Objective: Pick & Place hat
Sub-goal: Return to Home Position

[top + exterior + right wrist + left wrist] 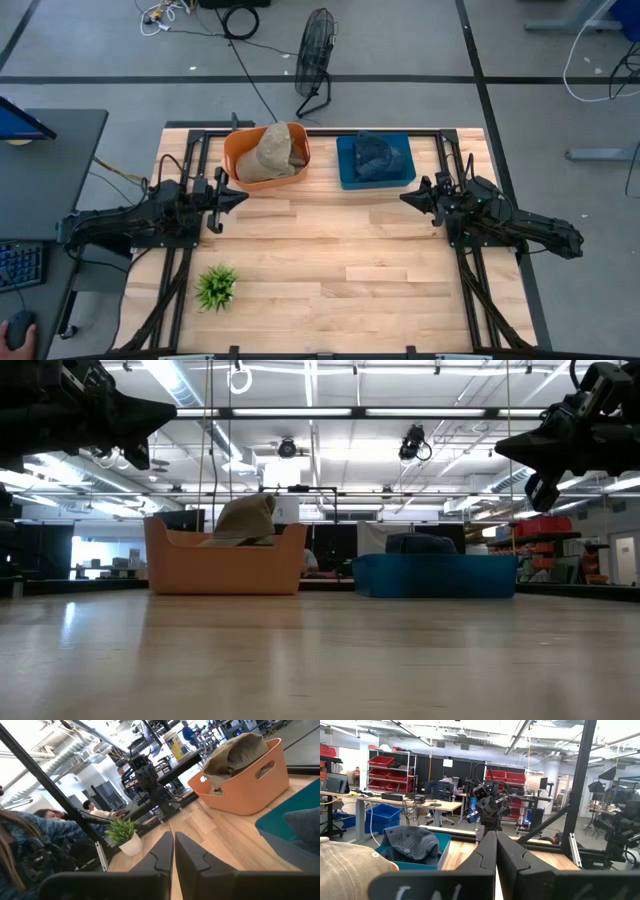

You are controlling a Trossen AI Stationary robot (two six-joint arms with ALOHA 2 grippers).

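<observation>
A tan hat (pixel 272 152) lies heaped in the orange bin (pixel 240 170) at the table's far side; it also shows in the low view (pixel 243 520) and the right wrist view (pixel 235 752). A dark blue-grey hat (pixel 375 155) lies in the blue bin (pixel 348 176), seen too in the left wrist view (pixel 412 841). My left gripper (pixel 240 196) hovers shut near the orange bin's near left corner. My right gripper (pixel 405 198) hovers shut just near of the blue bin. Both are raised above the table, as the low view shows.
A small potted green plant (pixel 216 286) stands near the table's near left corner. The wooden tabletop (pixel 330 260) stretches between the arms. A desk with a keyboard and a fan stand off the table. People sit in the room beyond.
</observation>
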